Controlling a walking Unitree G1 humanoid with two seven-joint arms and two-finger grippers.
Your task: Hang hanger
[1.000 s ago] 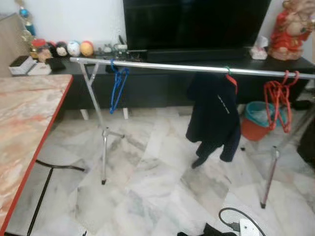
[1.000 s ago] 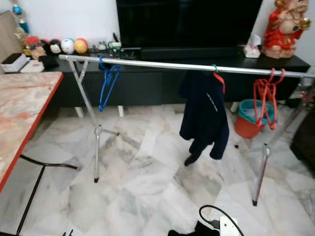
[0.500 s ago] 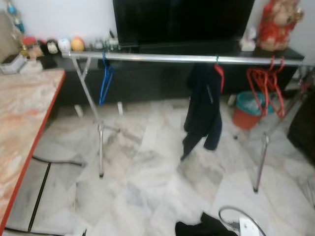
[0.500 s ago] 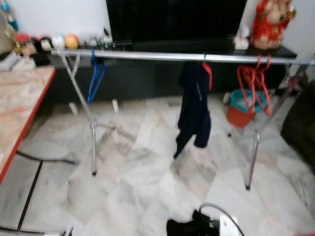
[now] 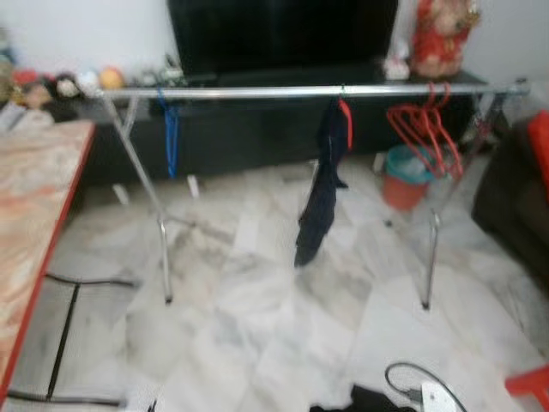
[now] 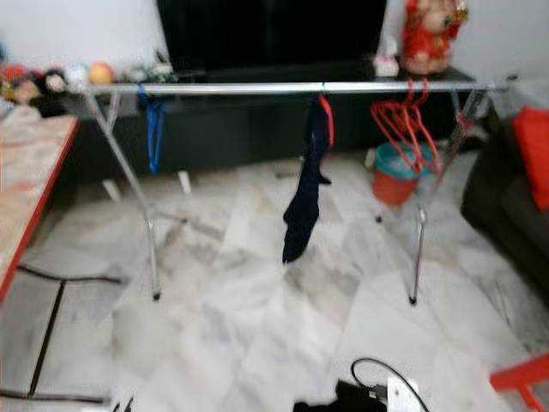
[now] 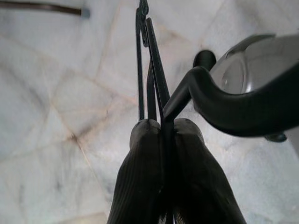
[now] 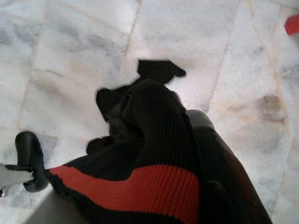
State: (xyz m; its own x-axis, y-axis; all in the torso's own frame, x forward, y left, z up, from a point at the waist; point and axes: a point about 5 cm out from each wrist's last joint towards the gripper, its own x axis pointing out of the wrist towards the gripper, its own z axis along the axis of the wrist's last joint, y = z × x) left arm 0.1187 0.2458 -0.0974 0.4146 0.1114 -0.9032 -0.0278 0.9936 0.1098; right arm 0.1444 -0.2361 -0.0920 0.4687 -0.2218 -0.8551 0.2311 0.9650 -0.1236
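A thin black hanger (image 7: 148,56) runs out from between the fingers of my left gripper (image 7: 163,123), which is shut on it above the marble floor. A black garment with a red stripe (image 8: 149,140) drapes over my right gripper (image 8: 187,121), which is shut on it; one dark finger (image 8: 224,177) shows beside the cloth. Ahead stands a clothes rack with a silver rail (image 5: 257,91). On the rail hang a blue hanger (image 5: 170,137), a dark garment on a green hanger (image 5: 322,197) and several red hangers (image 5: 425,129).
A marble-topped table with a red edge (image 5: 34,215) stands at the left. Behind the rack are a black TV console and an orange bucket (image 5: 399,176). A dark sofa (image 5: 515,206) is at the right. A power strip with cable (image 5: 433,396) lies near my feet.
The whole head view has swung and drawn back, so the rack sits further off and the sofa has come into view at the right. The dark garment on the rail has turned edge-on.
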